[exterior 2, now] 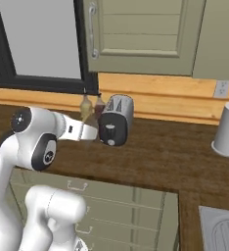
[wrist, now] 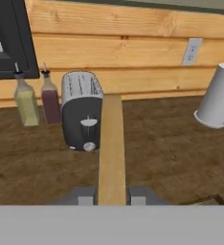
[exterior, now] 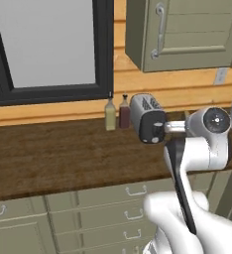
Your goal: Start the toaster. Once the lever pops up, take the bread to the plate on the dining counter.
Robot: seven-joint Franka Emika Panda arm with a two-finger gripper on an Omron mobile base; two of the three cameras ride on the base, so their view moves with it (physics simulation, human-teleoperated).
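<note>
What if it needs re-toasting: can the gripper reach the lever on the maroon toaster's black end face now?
Probably not as is: the gripper is shut on the thin tan bread slice, which juts ahead toward the toaster. Nothing else blocks the lever.

In the hand view, the toaster (wrist: 82, 110) stands on the counter (wrist: 171, 153) left of centre, two bottles (wrist: 37, 98) just left of it, a roll (wrist: 216, 95) at right, bread (wrist: 112, 148) in the lower centre foreground.

Before me runs a wood-plank wall (wrist: 133, 43) with a black-framed window (exterior: 48, 49), olive upper cabinets (exterior 2: 141, 34) and olive drawers (exterior: 108, 213) below.
</note>
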